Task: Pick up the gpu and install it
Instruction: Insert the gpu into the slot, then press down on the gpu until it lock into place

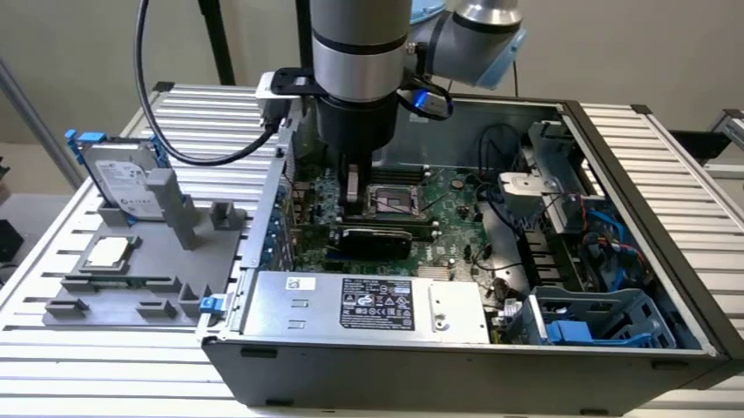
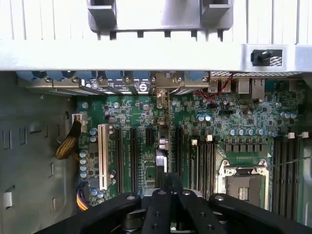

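My gripper [image 1: 351, 171] reaches down into the open computer case [image 1: 605, 348], over the green motherboard [image 1: 448, 196]. It is shut on the gpu [image 1: 355, 190], which hangs upright and edge-on below the fingers. In the wrist view the black fingers [image 2: 157, 209] clamp the gpu [image 2: 162, 158], a thin strip running toward the case's rear wall, with its silver end bracket [image 2: 163, 92] at the row of slot covers. The card stands in line with a black expansion slot [image 2: 148, 137] between the other slots. I cannot tell whether its lower edge touches the slot.
A CPU socket [image 1: 389, 202] and black memory slots [image 1: 372, 239] lie beside the card. The power supply [image 1: 361, 300] fills the case's near side, with a drive cage [image 1: 593, 322] and blue cables at the exterior view's right. A grey fixture [image 1: 128, 279] outside holds a hard drive [image 1: 122, 178] and a silver chip [image 1: 107, 252].
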